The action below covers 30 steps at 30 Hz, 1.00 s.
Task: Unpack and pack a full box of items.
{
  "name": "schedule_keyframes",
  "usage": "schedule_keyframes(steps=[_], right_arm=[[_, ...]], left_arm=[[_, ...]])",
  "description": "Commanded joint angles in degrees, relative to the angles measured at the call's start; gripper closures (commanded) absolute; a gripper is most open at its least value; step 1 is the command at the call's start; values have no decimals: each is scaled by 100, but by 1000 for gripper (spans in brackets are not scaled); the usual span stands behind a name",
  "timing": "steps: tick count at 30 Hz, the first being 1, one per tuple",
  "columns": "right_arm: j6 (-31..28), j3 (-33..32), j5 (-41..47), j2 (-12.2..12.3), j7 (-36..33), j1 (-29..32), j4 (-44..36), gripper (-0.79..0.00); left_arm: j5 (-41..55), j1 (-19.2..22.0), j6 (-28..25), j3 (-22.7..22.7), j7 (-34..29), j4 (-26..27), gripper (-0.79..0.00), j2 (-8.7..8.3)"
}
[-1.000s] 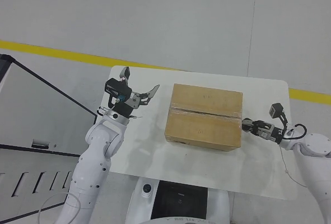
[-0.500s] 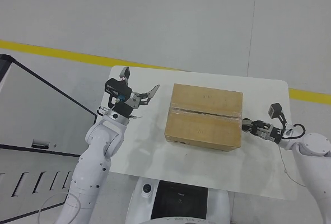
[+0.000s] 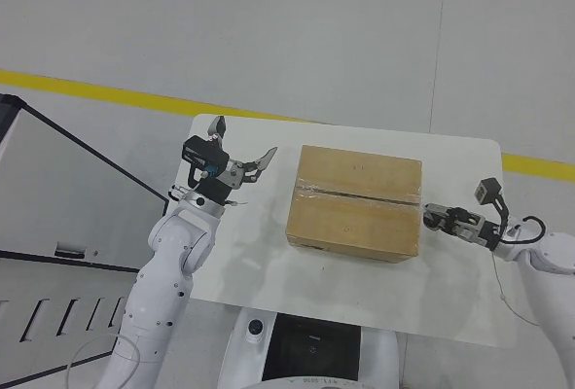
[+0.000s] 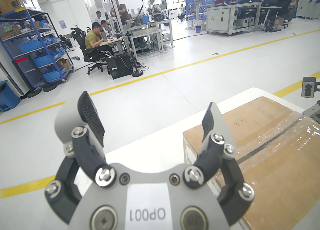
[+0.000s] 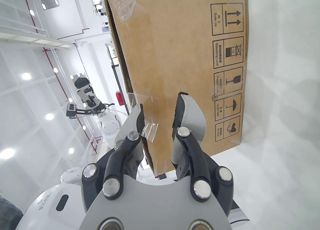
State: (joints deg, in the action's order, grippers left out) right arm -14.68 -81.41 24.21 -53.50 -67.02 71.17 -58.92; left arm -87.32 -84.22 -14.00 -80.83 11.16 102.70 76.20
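A closed brown cardboard box (image 3: 355, 201) sits mid-table, its top seam sealed with clear tape. My left gripper (image 3: 245, 138) hovers over the table to the box's left, open and holding nothing; in the left wrist view it (image 4: 147, 105) is just short of the box (image 4: 262, 156). My right gripper (image 3: 427, 214) is level with the box's right end. In the right wrist view its fingers stand apart (image 5: 160, 105) in front of the box end (image 5: 180, 48), and the loose tail of the clear tape (image 5: 150, 126) lies between them against one finger.
The white table (image 3: 462, 282) has bare surface on all sides of the box. A dark-framed structure (image 3: 34, 175) stands off the table's left edge. A yellow floor line (image 3: 92, 89) runs behind.
My right gripper has opened partway at the box end. The left arm and the box have not moved.
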Motion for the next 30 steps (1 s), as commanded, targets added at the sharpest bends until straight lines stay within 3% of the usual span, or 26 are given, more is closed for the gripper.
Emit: schedule_keyframes(steps=[1, 3, 8, 13, 21, 26, 30], right_arm=[[9, -59, -14, 17, 22, 28, -24, -145], [8, -187, -46, 52, 49, 42, -14, 0], [0, -702, -89, 181, 122, -32, -8, 0], [90, -1060, 117, 263, -65, -201, -498, 0], [348, 67, 278, 55, -91, -299, -1715, 0], [397, 959, 240, -144, 258, -526, -1933, 0], [419, 1182, 293, -218, 424, -728, -1910, 0]], left_arm=[[0, 0, 0, 0, 0, 0, -785, 0], [0, 0, 0, 0, 0, 0, -785, 0], [0, 0, 0, 0, 0, 0, -785, 0], [0, 0, 0, 0, 0, 0, -785, 0], [0, 0, 0, 0, 0, 0, -785, 0], [0, 0, 0, 0, 0, 0, -785, 0], [0, 0, 0, 0, 0, 0, -785, 0]])
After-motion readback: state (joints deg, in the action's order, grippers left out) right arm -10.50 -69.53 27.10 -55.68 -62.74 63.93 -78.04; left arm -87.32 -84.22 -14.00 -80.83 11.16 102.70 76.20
